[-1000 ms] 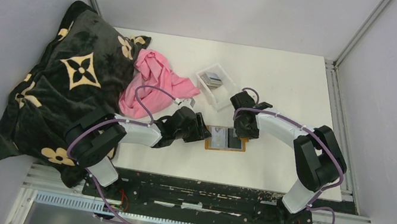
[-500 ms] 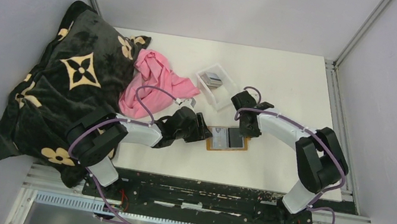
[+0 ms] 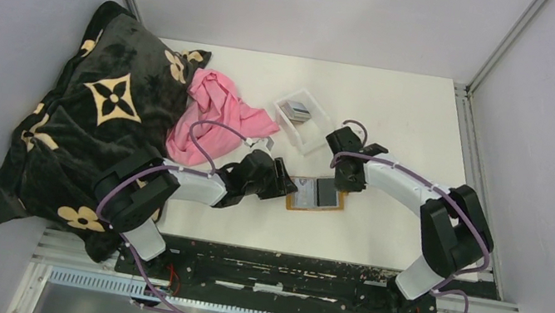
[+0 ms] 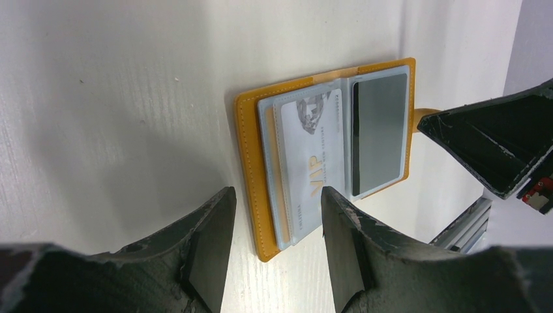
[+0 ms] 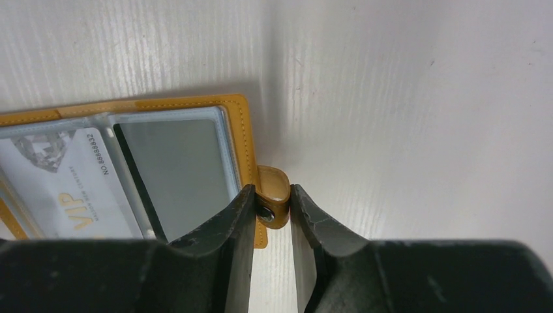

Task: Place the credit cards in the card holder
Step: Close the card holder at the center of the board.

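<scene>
Silver card (image 5: 72,189) in card holder (image 5: 189,103): VIP, 8888832.

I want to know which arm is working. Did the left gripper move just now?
No. The left gripper sits in the same spot as before, just left of the card holder and below the pink cloth.

Two robot arms reach in from opposite sides with elbows bent and wrists tipped down, so the claws face each other. The left gripper (image 3: 284,181) hovers low with its two dark fingers (image 4: 209,228) parted. The right gripper (image 3: 343,180) has its fingers (image 5: 238,215) drawn narrow, pinching the card holder (image 5: 242,111) by the small tab (image 5: 274,189) between their tips.
</scene>
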Robot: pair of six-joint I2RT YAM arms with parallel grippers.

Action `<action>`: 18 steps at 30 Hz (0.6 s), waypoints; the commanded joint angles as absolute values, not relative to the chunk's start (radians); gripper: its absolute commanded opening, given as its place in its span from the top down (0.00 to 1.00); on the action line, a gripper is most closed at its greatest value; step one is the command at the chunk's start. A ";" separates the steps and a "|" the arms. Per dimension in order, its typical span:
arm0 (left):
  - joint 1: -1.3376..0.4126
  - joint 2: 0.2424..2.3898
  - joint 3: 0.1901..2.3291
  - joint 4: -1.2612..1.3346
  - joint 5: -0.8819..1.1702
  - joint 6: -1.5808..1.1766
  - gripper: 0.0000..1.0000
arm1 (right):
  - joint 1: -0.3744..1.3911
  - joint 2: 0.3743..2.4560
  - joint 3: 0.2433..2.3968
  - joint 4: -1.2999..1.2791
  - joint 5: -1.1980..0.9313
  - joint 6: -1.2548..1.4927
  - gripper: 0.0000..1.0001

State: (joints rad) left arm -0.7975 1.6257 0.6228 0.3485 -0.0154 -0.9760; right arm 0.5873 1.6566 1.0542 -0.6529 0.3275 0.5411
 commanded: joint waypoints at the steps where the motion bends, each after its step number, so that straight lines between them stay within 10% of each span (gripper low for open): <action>1: -0.795 1.621 0.590 0.407 -0.003 -1.015 0.41 | 0.589 1.573 1.045 -0.627 0.256 0.573 0.69; 18: -0.799 1.589 0.574 0.558 0.044 -1.067 0.41 | 0.585 1.531 1.063 -0.654 0.165 0.590 0.71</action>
State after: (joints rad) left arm -0.7975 1.6257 0.5663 0.4610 0.0124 -1.0206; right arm 0.5865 1.5570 1.0431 -0.6609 0.1967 0.5739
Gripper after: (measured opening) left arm 0.590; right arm 0.300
